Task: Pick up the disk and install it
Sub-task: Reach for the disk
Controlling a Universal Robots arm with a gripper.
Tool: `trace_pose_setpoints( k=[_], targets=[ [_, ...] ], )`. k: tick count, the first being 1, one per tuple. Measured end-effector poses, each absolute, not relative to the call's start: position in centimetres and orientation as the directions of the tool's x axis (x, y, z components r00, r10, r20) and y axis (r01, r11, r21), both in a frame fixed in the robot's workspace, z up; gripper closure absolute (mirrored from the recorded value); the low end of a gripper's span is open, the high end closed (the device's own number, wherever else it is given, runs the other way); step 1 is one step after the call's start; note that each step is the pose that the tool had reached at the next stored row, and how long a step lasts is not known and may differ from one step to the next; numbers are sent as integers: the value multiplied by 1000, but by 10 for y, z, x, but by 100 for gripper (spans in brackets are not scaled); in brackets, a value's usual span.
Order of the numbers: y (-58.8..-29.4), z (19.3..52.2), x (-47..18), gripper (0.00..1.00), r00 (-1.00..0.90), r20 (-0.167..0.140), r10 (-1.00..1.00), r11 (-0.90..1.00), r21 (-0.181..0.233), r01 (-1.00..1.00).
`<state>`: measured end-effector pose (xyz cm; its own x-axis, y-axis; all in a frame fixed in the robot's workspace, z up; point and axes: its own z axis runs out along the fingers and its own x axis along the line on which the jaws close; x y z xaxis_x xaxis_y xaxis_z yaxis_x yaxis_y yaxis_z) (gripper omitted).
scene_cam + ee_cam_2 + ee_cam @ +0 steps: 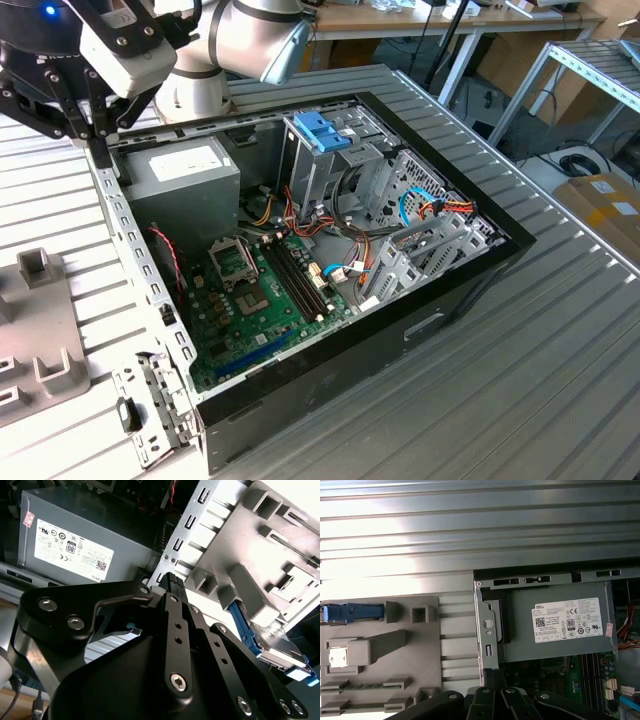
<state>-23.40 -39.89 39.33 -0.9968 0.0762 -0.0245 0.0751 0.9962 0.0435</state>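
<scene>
The disk [280, 652] stands on edge in a slot of a grey fixture [260, 545], with its light-blue carrier rail [244, 624] along one side. In the first wrist view the disk [351, 613] shows as a blue strip at the fixture's [380, 645] far end. My gripper [172, 580] hangs above the rim of the open computer case [120, 215], beside the power supply [75, 545], well apart from the disk. Its fingers meet at the tip and hold nothing. In the exterior view the gripper [97, 140] is at that view's upper left.
The open case holds a motherboard [265, 290], loose cables [350, 245] and a metal drive cage with a deeper-blue latch [322, 130]. The grey fixture [40, 330] lies on the ribbed metal table [560, 350] at the exterior view's left. A loose metal bracket [150, 405] lies near the case corner.
</scene>
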Motion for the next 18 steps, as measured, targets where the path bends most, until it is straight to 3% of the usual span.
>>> trace_pose_setpoints(
  k=[18],
  targets=[
    [-399,393,-242,89,-997,-25,76,996,43,75]
  ],
)
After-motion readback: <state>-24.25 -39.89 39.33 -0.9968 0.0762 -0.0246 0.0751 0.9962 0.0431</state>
